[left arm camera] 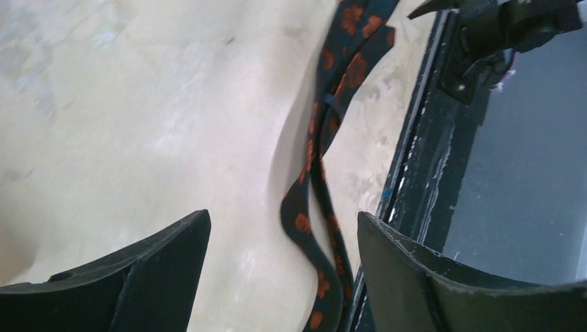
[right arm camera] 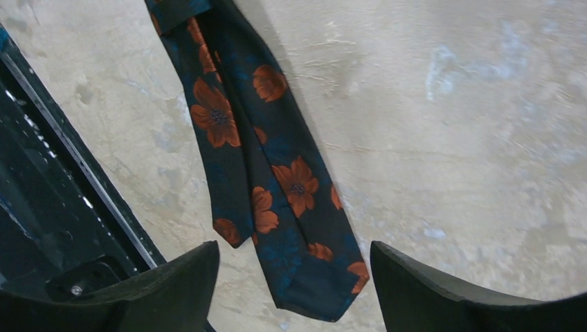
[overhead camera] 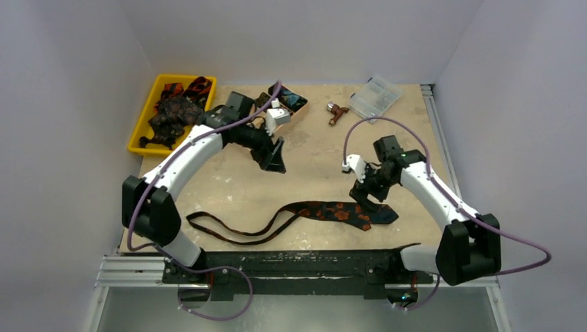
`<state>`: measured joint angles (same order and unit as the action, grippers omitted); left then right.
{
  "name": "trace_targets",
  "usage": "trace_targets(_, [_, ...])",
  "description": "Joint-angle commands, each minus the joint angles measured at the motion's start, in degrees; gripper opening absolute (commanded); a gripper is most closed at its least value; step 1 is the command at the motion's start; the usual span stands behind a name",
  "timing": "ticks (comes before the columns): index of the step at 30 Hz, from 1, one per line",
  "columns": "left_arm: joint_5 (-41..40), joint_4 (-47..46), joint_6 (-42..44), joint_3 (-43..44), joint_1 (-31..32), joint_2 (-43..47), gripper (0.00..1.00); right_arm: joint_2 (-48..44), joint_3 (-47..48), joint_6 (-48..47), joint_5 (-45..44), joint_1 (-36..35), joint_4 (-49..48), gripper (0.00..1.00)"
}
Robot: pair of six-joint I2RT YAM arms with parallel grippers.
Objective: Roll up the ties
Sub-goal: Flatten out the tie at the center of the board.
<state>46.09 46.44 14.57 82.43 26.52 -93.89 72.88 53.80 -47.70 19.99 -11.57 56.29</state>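
One tie (overhead camera: 339,211), dark with orange flowers, lies flat along the table's front edge. Its wide end points right and its narrow end curls into a loop at the left. My right gripper (overhead camera: 367,198) hovers over the wide end, open; in the right wrist view the tie (right arm camera: 277,159) lies on the table below the gripper (right arm camera: 294,247), nothing held. My left gripper (overhead camera: 274,156) hangs open above the table's middle left, away from the tie. The left wrist view shows the narrow part of the tie (left arm camera: 331,114) beyond the empty gripper (left arm camera: 284,218).
A yellow bin (overhead camera: 142,124) with several more ties stands at the back left. Behind the left arm is a small box (overhead camera: 299,111) with a tie; a red-brown tool (overhead camera: 337,113) and a clear plastic case (overhead camera: 376,97) lie at the back. A black rail (overhead camera: 297,261) borders the near edge.
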Motion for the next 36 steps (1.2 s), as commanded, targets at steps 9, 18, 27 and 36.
trace_targets(9, [-23.39, 30.83, 52.97, -21.61, -16.54, 21.18, 0.80, 14.11, -2.05, -1.33, -7.36, -9.35, -11.09, 0.76])
trace_targets(18, [-31.12, 19.69, 68.86, -36.93, -25.30, 29.91, 0.83, 19.21, -5.75, -4.53, -8.48, -9.40, -12.65, 0.63])
trace_targets(27, [-27.63, 15.38, 82.21, -44.02, -25.36, 27.69, 0.87, 20.01, -6.87, -5.73, -9.25, -9.32, -11.16, 0.37])
trace_targets(36, [-29.50, 12.33, 81.98, -46.43, -25.15, 25.78, 0.38, 16.78, -10.13, -8.75, -10.36, -8.55, -7.51, 0.31])
